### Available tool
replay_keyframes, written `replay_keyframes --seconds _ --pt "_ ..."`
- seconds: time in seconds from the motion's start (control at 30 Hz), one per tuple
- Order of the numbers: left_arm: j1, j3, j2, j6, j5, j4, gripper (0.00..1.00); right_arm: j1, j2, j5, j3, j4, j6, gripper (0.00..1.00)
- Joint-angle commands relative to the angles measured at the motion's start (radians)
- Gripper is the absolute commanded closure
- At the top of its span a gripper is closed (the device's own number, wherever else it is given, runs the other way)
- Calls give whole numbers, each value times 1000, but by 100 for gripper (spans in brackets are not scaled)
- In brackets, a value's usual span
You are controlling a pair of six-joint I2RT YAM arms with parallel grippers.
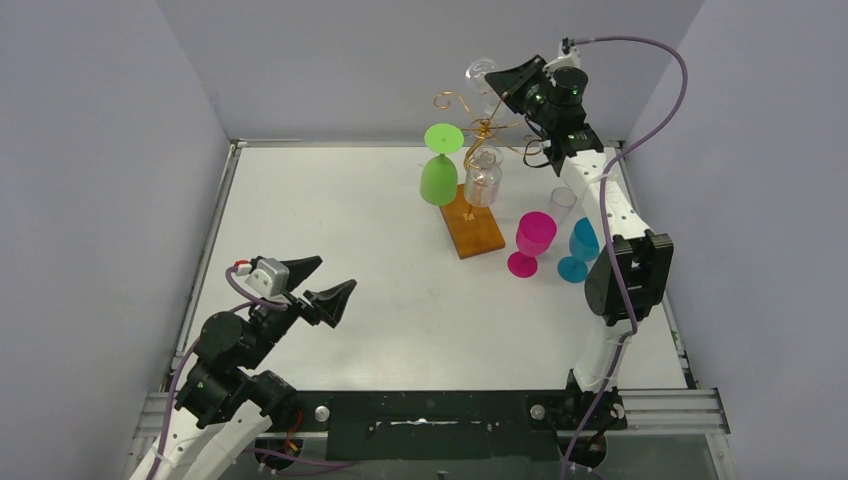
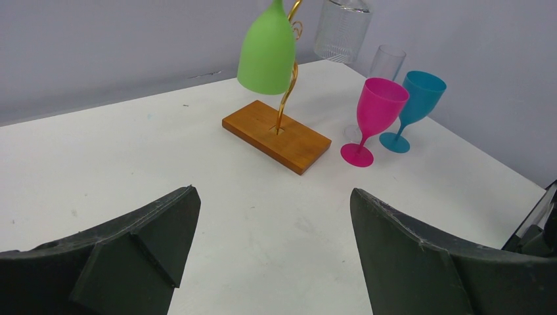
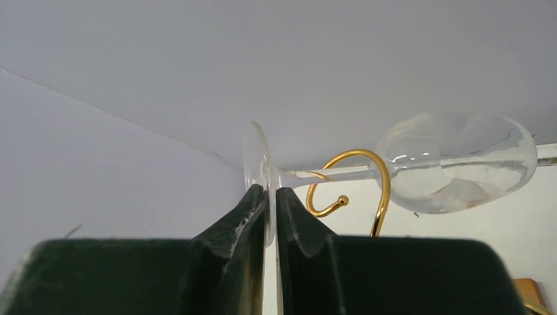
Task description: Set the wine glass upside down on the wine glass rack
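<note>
My right gripper (image 1: 499, 86) (image 3: 271, 197) is raised at the back, shut on the round foot of a clear wine glass (image 1: 481, 71). In the right wrist view the glass lies sideways with its bowl (image 3: 460, 164) to the right. Its stem crosses a gold curled arm (image 3: 368, 157) of the wine glass rack (image 1: 487, 128). The rack rises from an orange-brown wooden base (image 1: 472, 225) (image 2: 276, 134). My left gripper (image 1: 325, 283) (image 2: 272, 216) is open and empty, raised over the near left of the table.
A green glass (image 1: 438, 180) (image 2: 266, 49) and a ribbed clear glass (image 1: 482, 180) (image 2: 341, 29) hang upside down on the rack. A pink glass (image 1: 533, 240), a blue glass (image 1: 580, 248) and a clear glass (image 1: 563, 203) stand upright right of the base.
</note>
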State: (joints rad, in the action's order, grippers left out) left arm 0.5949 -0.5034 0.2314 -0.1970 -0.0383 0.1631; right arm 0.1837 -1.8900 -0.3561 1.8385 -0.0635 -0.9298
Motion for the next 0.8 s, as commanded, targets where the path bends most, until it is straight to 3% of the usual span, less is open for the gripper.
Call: replay_keyframes --seconds 0.0,0.17,0.43,0.63,0.77 --pt "-2 -4 -4 15 -5 -39 14 12 14 15 86 -41 -4 90" --pt "-2 -3 -6 15 -6 -37 14 21 -3 41 115 25 -2 86" --pt "-2 -4 -7 15 -8 -36 14 25 -14 89 150 110 41 71" --pt "-1 -3 -13 16 -6 -36 14 27 -27 95 201 167 54 69" --pt "-3 -3 -15 16 -5 -35 14 27 -24 87 208 183 61 58"
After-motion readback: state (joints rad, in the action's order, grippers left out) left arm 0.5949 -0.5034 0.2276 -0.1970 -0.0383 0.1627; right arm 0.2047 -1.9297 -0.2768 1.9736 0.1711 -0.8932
